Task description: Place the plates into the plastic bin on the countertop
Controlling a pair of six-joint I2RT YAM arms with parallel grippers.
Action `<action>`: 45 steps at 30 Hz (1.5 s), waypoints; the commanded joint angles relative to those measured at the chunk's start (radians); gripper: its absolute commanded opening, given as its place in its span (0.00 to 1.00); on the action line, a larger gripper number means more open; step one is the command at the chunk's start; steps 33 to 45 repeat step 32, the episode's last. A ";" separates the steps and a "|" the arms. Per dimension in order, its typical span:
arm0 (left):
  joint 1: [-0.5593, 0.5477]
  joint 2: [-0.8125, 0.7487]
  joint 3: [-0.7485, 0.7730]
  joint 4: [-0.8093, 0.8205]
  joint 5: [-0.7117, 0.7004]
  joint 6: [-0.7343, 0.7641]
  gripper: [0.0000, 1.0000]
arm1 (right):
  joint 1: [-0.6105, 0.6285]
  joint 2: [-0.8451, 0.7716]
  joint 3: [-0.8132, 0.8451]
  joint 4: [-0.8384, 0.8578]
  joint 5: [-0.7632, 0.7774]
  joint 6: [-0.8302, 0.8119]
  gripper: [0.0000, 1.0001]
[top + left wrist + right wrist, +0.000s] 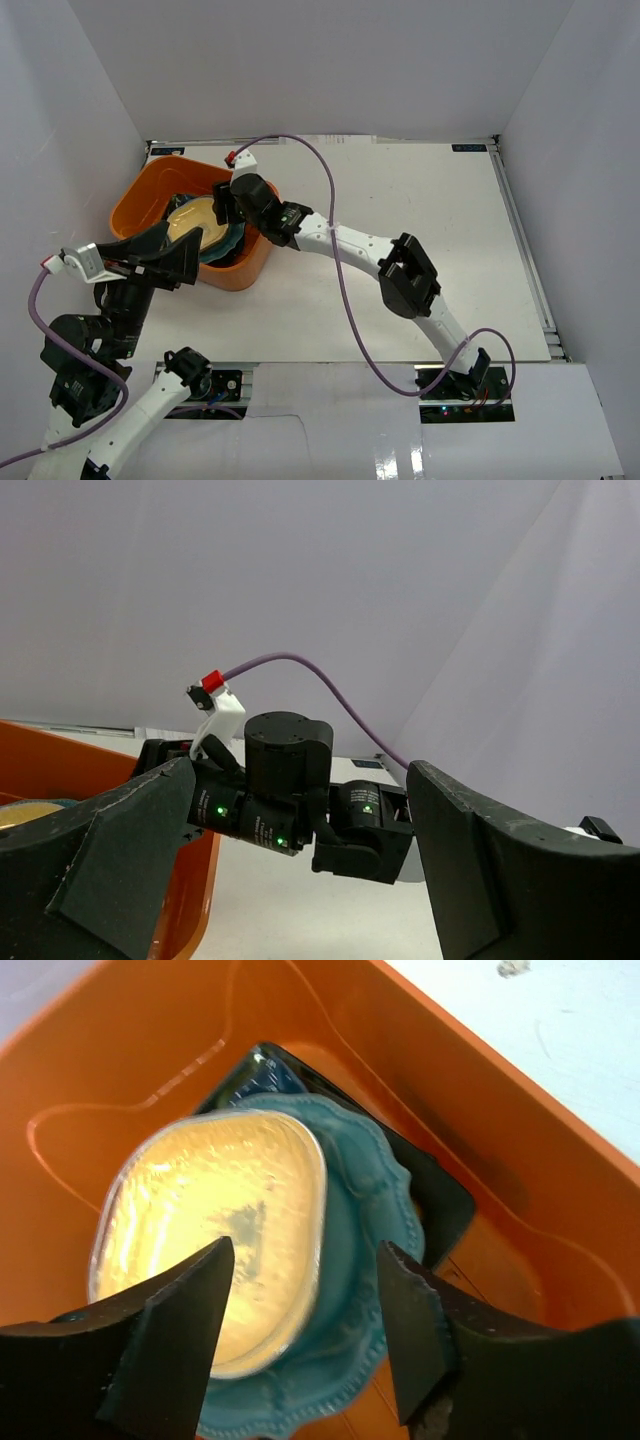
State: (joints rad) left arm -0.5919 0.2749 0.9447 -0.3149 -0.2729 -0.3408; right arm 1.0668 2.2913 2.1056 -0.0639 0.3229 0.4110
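Note:
The orange plastic bin (140,195) stands at the far left of the white countertop (420,200). In the right wrist view a small yellow square plate (215,1220) lies on a teal scalloped round plate (370,1250). Under them a black plate (450,1195) shows at its corners, all inside the bin (480,1090). Other plates are hidden. My right gripper (305,1310) hangs open and empty just above the stack, also seen from the top (224,206). My left gripper (185,255) is open and empty at the bin's near rim, its fingers (500,870) framing the right arm's wrist.
The right arm (400,270) reaches diagonally across the countertop, with a purple cable (335,215) looping over it. White walls enclose the table. The bin's front corner (190,900) lies beside my left finger.

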 commanded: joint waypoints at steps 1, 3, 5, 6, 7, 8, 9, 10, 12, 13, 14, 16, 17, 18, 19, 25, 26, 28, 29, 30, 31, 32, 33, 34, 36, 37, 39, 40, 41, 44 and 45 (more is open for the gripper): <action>0.004 0.033 0.040 -0.010 0.011 -0.003 0.98 | -0.002 -0.145 -0.059 0.085 0.042 -0.026 0.66; 0.003 0.046 0.052 -0.013 0.017 -0.003 0.98 | -0.001 -0.186 -0.090 0.093 0.048 -0.043 0.67; 0.003 0.061 0.060 -0.013 0.024 -0.006 0.98 | -0.002 -0.281 -0.189 0.140 0.050 -0.057 0.68; 0.003 0.066 0.063 -0.015 0.027 -0.007 0.98 | -0.002 -0.317 -0.235 0.162 0.053 -0.060 0.73; 0.003 0.073 0.069 -0.018 0.032 -0.009 0.98 | -0.002 -0.399 -0.283 0.183 0.056 -0.066 0.74; 0.003 0.084 0.072 -0.026 0.043 -0.016 0.98 | -0.001 -0.445 -0.385 0.220 0.065 -0.073 0.78; 0.003 0.090 0.074 -0.030 0.050 -0.023 0.98 | -0.001 -0.488 -0.439 0.236 0.074 -0.092 0.88; 0.004 0.095 0.074 -0.035 0.061 -0.026 0.98 | -0.002 -0.585 -0.494 0.248 0.087 -0.100 0.94; 0.003 0.105 0.072 -0.046 0.101 -0.032 0.98 | -0.002 -0.691 -0.684 0.303 0.116 -0.127 0.90; 0.003 0.112 0.071 -0.055 0.119 -0.032 0.98 | -0.002 -0.804 -0.753 0.321 0.131 -0.135 0.90; 0.003 0.118 0.069 -0.078 0.136 -0.033 0.98 | -0.001 -0.866 -0.821 0.337 0.163 -0.141 0.90; 0.003 0.138 0.060 -0.111 0.185 -0.053 0.98 | -0.002 -1.035 -1.008 0.358 0.208 -0.152 0.90; 0.004 0.139 0.039 -0.140 0.202 -0.058 0.98 | -0.002 -1.094 -1.063 0.357 0.269 -0.147 0.90; 0.004 0.138 0.023 -0.151 0.221 -0.061 0.98 | -0.001 -1.148 -1.157 0.346 0.292 -0.146 0.90; 0.004 0.133 0.010 -0.167 0.241 -0.067 0.98 | -0.002 -1.253 -1.196 0.304 0.310 -0.146 0.90; 0.004 0.112 -0.041 -0.266 0.219 -0.109 0.98 | -0.002 -1.631 -1.436 0.132 0.400 -0.092 0.90; 0.004 0.112 -0.047 -0.266 0.219 -0.112 0.98 | -0.002 -1.667 -1.463 0.128 0.401 -0.087 0.90; 0.003 0.118 -0.064 -0.263 0.219 -0.116 0.98 | -0.002 -1.750 -1.504 0.124 0.392 -0.074 0.90; 0.003 0.136 -0.069 -0.265 0.218 -0.122 0.98 | -0.002 -1.770 -1.533 0.124 0.383 -0.066 0.90; 0.004 0.145 -0.070 -0.262 0.222 -0.128 0.98 | -0.001 -1.782 -1.539 0.122 0.378 -0.066 0.90; 0.004 0.153 -0.070 -0.244 0.247 -0.133 0.98 | -0.002 -1.796 -1.533 0.115 0.377 -0.067 0.90; 0.004 0.161 -0.067 -0.228 0.262 -0.126 0.98 | -0.001 -1.797 -1.521 0.105 0.377 -0.074 0.90; 0.004 0.161 -0.067 -0.228 0.262 -0.126 0.98 | -0.001 -1.797 -1.521 0.105 0.377 -0.074 0.90; 0.004 0.161 -0.067 -0.228 0.262 -0.126 0.98 | -0.001 -1.797 -1.521 0.105 0.377 -0.074 0.90; 0.004 0.161 -0.067 -0.228 0.262 -0.126 0.98 | -0.001 -1.797 -1.521 0.105 0.377 -0.074 0.90; 0.004 0.161 -0.067 -0.228 0.262 -0.126 0.98 | -0.001 -1.797 -1.521 0.105 0.377 -0.074 0.90; 0.004 0.161 -0.067 -0.228 0.262 -0.126 0.98 | -0.001 -1.797 -1.521 0.105 0.377 -0.074 0.90; 0.004 0.161 -0.067 -0.228 0.262 -0.126 0.98 | -0.001 -1.797 -1.521 0.105 0.377 -0.074 0.90; 0.004 0.161 -0.067 -0.228 0.262 -0.126 0.98 | -0.001 -1.797 -1.521 0.105 0.377 -0.074 0.90; 0.004 0.161 -0.067 -0.228 0.262 -0.126 0.98 | -0.001 -1.797 -1.521 0.105 0.377 -0.074 0.90; 0.004 0.161 -0.067 -0.228 0.262 -0.126 0.98 | -0.001 -1.797 -1.521 0.105 0.377 -0.074 0.90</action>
